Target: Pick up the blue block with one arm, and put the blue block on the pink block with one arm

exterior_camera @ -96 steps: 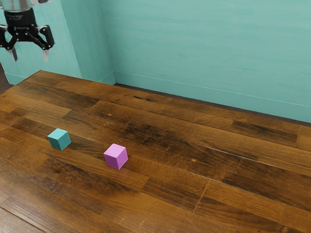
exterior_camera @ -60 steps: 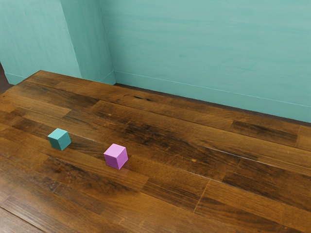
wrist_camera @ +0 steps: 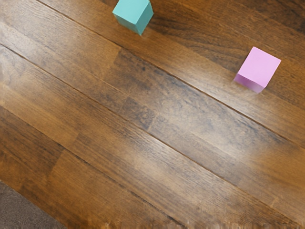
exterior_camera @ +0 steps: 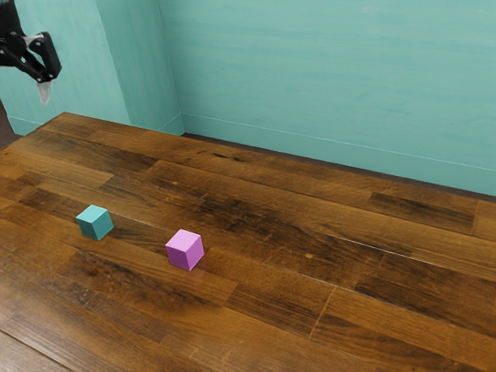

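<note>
The blue block, a small teal cube, rests on the wooden table toward the exterior view's left. The pink block sits a short way to its right and slightly nearer the camera, apart from it. My gripper hangs high at the exterior view's upper left, partly cut off by the picture's edge, far above and behind the blue block. It is open and holds nothing. The wrist view looks down on the blue block and the pink block, both well below my hand.
Teal walls close the table's far side, with a wall corner jutting out near the gripper. Dark plank tabletop stretches to the right of the blocks. A grey strip of floor shows beyond the table's edge.
My gripper stood at the upper left 0.8 s ago, was out of the picture 0.5 s ago, and now is at the left edge. Both blocks have stayed put.
</note>
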